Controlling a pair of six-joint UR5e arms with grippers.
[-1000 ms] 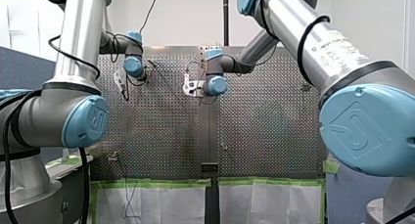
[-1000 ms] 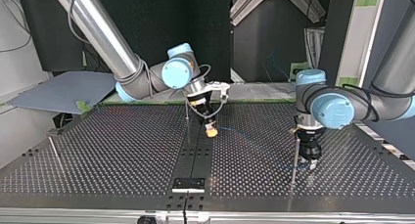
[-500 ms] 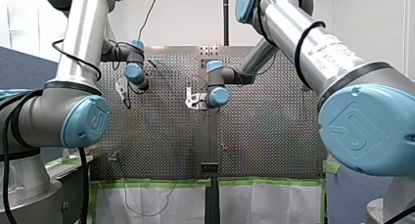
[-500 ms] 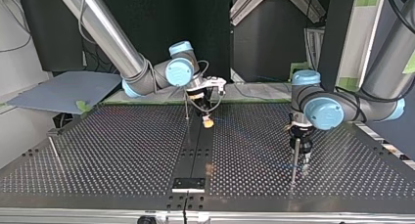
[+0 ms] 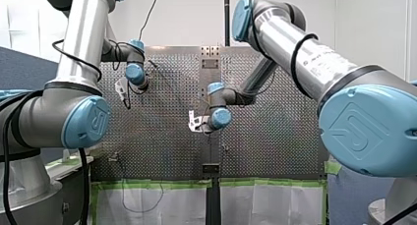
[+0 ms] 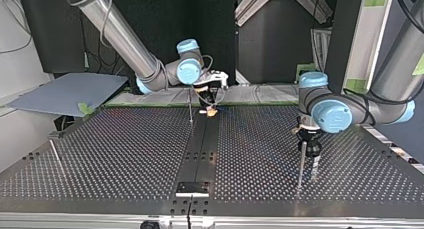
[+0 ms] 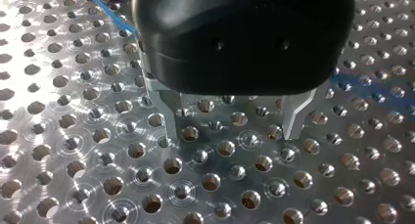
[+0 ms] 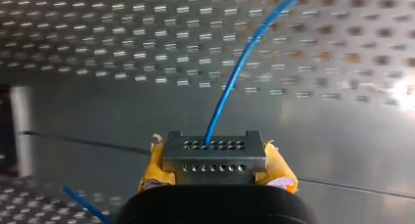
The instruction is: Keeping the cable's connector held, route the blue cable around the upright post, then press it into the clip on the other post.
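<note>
Perforated steel table filled the scene. Your right gripper hung low by the middle of the table's far edge in the top view. Its yellow pads were clamped on the grey, hole-dotted metal connector block.

From that block the thin blue cable ran out ahead of the gripper and slanted over the table toward the top view's right edge. The tall, thin upright metal post stood there. Your left gripper was just beside it, with its metal fingers spread and nothing between them. The cable passed beside its black body, not in its grasp.

So the post lay well apart from the connector, roughly along the cable's own line, and your left arm was far the nearer to it. By the look of it, the wrap was already made. No clip could be made out in these views.
</note>
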